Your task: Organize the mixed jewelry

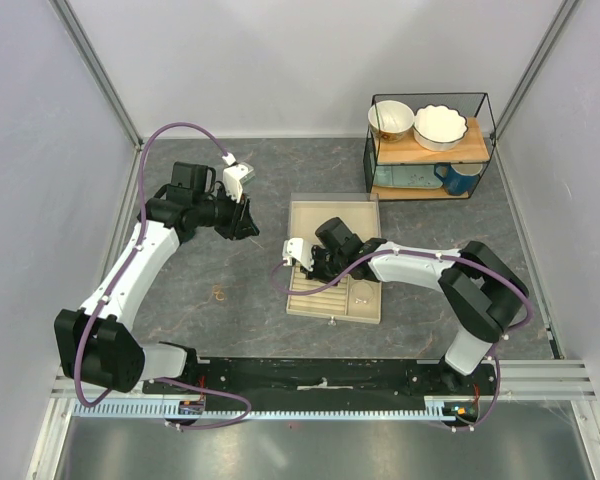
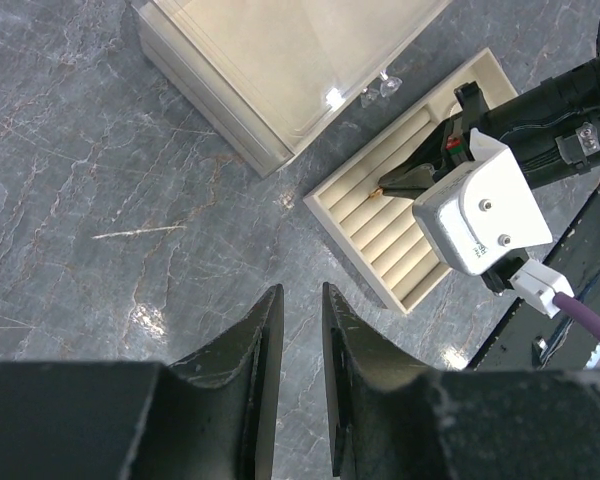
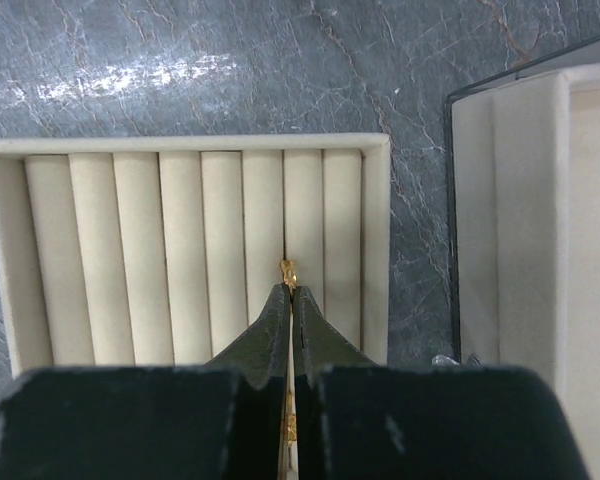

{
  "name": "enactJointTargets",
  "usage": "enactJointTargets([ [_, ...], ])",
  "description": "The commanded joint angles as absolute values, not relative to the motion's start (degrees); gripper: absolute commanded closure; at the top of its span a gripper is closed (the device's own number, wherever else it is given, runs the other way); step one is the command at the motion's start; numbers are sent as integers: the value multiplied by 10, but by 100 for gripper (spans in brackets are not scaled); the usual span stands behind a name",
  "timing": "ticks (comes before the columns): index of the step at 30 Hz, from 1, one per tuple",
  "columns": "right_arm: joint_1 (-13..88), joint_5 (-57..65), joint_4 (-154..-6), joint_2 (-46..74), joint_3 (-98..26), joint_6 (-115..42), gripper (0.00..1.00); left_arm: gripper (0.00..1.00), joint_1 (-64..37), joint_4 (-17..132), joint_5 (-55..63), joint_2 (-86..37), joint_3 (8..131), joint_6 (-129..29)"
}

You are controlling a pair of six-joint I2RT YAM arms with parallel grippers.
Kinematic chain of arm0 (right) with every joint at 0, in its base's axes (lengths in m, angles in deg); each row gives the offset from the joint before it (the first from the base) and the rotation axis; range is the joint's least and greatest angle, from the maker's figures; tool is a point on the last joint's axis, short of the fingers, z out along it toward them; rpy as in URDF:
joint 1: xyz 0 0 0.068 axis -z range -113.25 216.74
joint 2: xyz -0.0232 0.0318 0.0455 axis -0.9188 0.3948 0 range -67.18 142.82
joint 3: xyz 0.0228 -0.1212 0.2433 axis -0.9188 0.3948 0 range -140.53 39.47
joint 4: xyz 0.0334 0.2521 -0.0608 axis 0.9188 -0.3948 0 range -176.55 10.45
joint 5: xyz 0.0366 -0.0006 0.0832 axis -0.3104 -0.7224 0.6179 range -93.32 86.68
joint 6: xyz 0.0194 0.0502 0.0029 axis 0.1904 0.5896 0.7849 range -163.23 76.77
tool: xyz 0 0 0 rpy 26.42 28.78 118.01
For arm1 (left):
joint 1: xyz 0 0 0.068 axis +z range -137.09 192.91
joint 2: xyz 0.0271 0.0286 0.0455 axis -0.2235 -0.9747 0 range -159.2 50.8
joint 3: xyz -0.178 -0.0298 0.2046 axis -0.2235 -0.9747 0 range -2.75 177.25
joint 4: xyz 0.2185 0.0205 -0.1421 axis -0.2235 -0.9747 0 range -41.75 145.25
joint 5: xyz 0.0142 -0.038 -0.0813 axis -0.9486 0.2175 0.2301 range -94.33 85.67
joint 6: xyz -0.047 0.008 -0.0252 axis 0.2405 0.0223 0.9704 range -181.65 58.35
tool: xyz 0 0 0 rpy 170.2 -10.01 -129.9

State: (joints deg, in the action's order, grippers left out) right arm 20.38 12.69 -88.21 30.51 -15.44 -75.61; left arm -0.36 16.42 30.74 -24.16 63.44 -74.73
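Over the beige slotted tray (image 3: 377,200), the right end effector (image 3: 289,298) pinches a tiny gold-brown ring (image 3: 288,270) at the very tips of its dark fingers, which press together on it. The ring pokes out just ahead of the tips, edge-on. It sits directly above the groove between the 6th and 7th of the tray's 8 padded rolls, counting from the left in the right wrist view.

The grooves run straight away from the end effector, so the ring's plane lines up with the slot. We judge that the coming move is a short, straight push down into that groove, then a release. The rolls look soft and matte, like velvety foam, so they should grip the thin metal band once it is wedged in.

The left end effector (image 2: 300,315) hangs above the grey marbled tabletop (image 2: 100,150), well apart from the tray, its fingers narrowly parted and holding nothing. Another small gold-brown piece (image 1: 218,293) lies on the tabletop, nearer the left arm than the right.
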Motion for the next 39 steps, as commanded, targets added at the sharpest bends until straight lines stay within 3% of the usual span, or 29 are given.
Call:
enactJointTargets([
  [1, 206, 118, -865, 320, -165, -760, 100, 71, -5, 179, 326, -225, 635, -746],
  [24, 203, 85, -874, 329, -155, -757, 100, 71, -6, 175, 328, -222, 633, -752],
  [39, 199, 79, -889, 288, -165, -750, 75, 71, -6, 172, 329, -221, 633, -755],
])
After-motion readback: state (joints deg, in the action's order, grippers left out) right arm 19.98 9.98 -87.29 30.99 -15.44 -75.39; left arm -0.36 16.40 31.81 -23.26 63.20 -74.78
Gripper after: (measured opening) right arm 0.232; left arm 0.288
